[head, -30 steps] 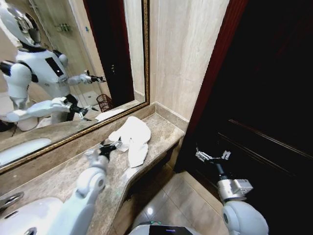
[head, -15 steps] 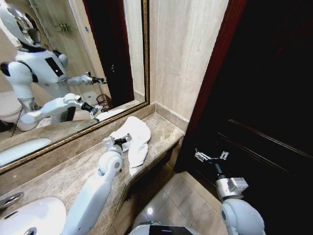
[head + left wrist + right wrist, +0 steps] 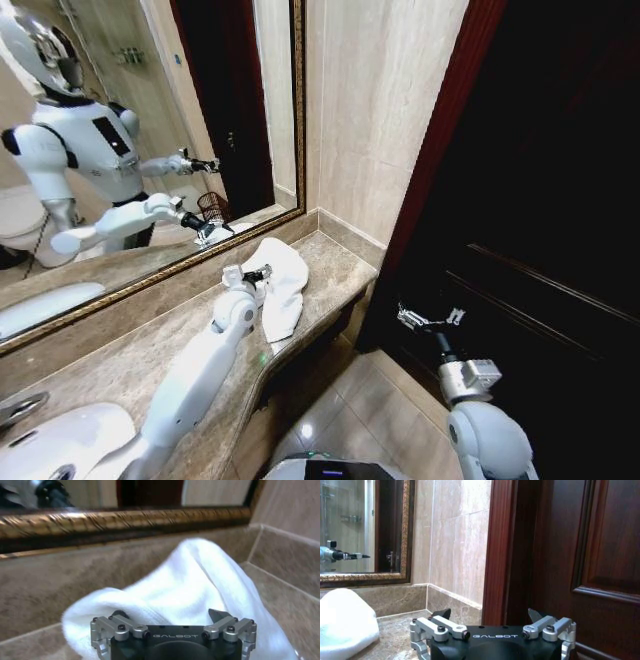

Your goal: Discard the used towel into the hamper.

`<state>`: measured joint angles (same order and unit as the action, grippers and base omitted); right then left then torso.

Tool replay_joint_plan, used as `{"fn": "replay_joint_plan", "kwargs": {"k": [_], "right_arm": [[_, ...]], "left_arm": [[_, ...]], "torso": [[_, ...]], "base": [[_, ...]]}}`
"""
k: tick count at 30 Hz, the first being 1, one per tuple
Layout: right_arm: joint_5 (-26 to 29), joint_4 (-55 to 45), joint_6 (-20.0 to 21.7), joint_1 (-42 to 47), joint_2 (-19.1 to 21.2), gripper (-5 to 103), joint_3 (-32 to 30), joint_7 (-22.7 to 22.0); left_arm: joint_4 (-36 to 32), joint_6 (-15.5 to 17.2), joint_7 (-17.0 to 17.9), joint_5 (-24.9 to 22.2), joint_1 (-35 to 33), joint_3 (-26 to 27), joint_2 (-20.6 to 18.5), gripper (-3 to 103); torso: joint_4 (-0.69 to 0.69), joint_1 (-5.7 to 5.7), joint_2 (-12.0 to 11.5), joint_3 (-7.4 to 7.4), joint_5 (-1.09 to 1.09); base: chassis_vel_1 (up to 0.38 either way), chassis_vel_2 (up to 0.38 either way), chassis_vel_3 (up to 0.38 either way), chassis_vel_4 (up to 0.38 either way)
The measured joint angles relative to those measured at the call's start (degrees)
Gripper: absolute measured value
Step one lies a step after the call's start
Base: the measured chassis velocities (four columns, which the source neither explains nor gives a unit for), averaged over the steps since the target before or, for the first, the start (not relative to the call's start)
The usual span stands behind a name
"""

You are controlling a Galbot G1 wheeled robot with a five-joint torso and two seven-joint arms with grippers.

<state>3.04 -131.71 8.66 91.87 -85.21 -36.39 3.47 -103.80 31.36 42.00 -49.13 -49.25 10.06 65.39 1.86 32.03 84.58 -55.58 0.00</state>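
Head view, towel across counter, left gripper over it

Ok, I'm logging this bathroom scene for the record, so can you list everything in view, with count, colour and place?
towel: one, white, crumpled on the countertop near its end by the wall.
countertop: one, brown-beige marble, below the mirror.
mirror: one, gold-framed, on the wall above the countertop.
hamper: one, dark reddish-brown, seen as a reflection in the mirror.
sink: one, white, set in the countertop's near end.
door: one, dark wood, right of the countertop.
left pincer: open, at the towel's near edge.
right pincer: open, held in the air before the door.
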Motion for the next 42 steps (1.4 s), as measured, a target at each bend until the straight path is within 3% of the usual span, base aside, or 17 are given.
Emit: {"fn": "replay_joint_plan", "kwargs": {"k": [14, 25, 27, 29, 31, 42], "right_arm": [[0.4, 1.2, -1.1, 0.1, -0.2, 100, -0.6, 0.6], [0.6, 0.3, -1.3, 0.5, -0.4, 100, -0.7, 0.7], [0.6, 0.3, -1.3, 0.5, -0.4, 100, -0.7, 0.7], [0.6, 0.1, -1.3, 0.6, -0.4, 100, -0.7, 0.7], [0.6, 0.1, -1.3, 0.6, -0.4, 100, -0.7, 0.7], [0.6, -0.3, -1.3, 0.8, -0.4, 100, -0.8, 0.6]], "left_arm": [[2.3, 1.8, -2.2, 1.4, 0.1, -1.9, 0.5, 102], [1.4, 1.0, -3.9, 2.6, -1.2, -0.4, -0.8, 72], [1.4, 0.9, -4.0, 2.7, -1.2, -0.3, -0.9, 72], [1.3, 0.7, -4.1, 2.7, -1.3, -0.1, -1.2, 59], [1.3, 0.7, -4.2, 2.7, -1.3, -0.1, -1.3, 59], [0.7, 0.1, -4.9, 2.6, -1.4, -0.2, -1.9, 28]], "torso": [[0.0, 0.0, 0.0, 0.0, 0.0], [0.0, 0.0, 0.0, 0.0, 0.0], [0.0, 0.0, 0.0, 0.0, 0.0], [0.0, 0.0, 0.0, 0.0, 0.0], [0.0, 0.0, 0.0, 0.0, 0.0], [0.0, 0.0, 0.0, 0.0, -0.01]], "base": [[0.0, 0.0, 0.0, 0.0], [0.0, 0.0, 0.0, 0.0], [0.0, 0.0, 0.0, 0.0], [0.0, 0.0, 0.0, 0.0], [0.0, 0.0, 0.0, 0.0], [0.0, 0.0, 0.0, 0.0]]}}
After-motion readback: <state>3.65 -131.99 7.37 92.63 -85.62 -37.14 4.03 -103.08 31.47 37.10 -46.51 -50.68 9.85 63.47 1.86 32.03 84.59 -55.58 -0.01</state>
